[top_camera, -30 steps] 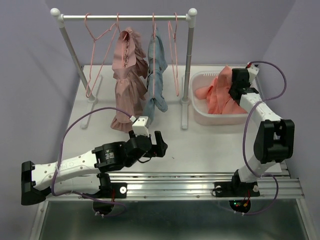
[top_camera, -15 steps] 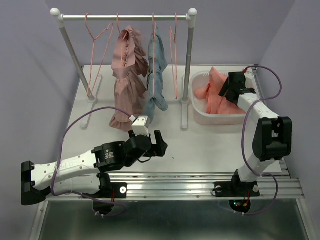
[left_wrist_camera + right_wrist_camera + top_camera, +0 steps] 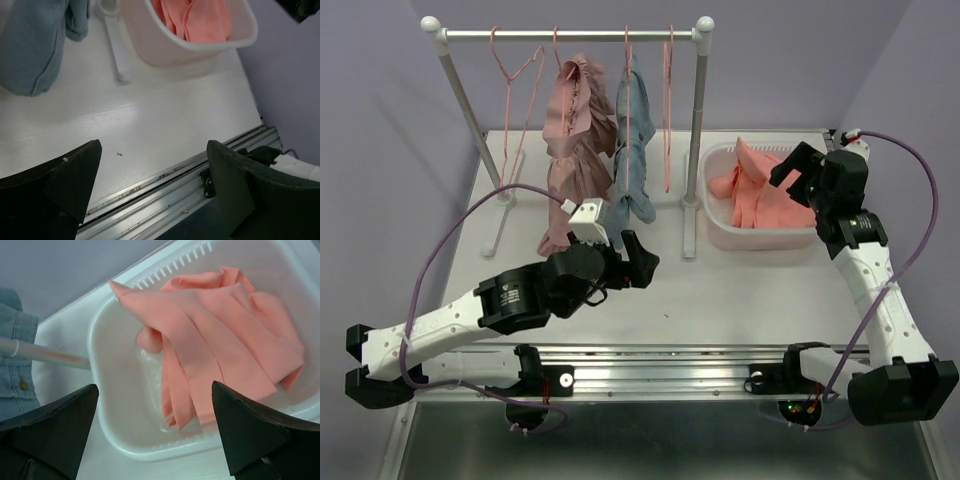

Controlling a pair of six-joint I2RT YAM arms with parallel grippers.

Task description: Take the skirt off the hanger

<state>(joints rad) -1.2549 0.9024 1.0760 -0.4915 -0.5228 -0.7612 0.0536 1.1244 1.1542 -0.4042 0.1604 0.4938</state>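
The dusty-pink ruffled skirt (image 3: pixel 572 150) hangs from a pink hanger (image 3: pixel 557 45) on the rail (image 3: pixel 570 35). Its hem reaches down to the table, and its fabric hides most of the hanger. My left gripper (image 3: pixel 625 264) is open and empty, high over the table just in front and to the right of the hem. The left wrist view shows only the table between the left gripper (image 3: pixel 153 152) jaws, not the skirt. My right gripper (image 3: pixel 795 172) is open above the basket. In the right wrist view the right gripper (image 3: pixel 154 390) holds nothing.
A white basket (image 3: pixel 720 236) at the right holds a coral-orange garment (image 3: pixel 760 195). A blue-grey garment (image 3: pixel 632 150) hangs right beside the skirt. Empty pink hangers (image 3: pixel 510 110) (image 3: pixel 668 110) flank them. The rack's right post (image 3: pixel 697 140) stands between the clothes and the basket.
The right gripper opened, let the coral-orange garment drop into the basket, and moved up. The left arm moved up.
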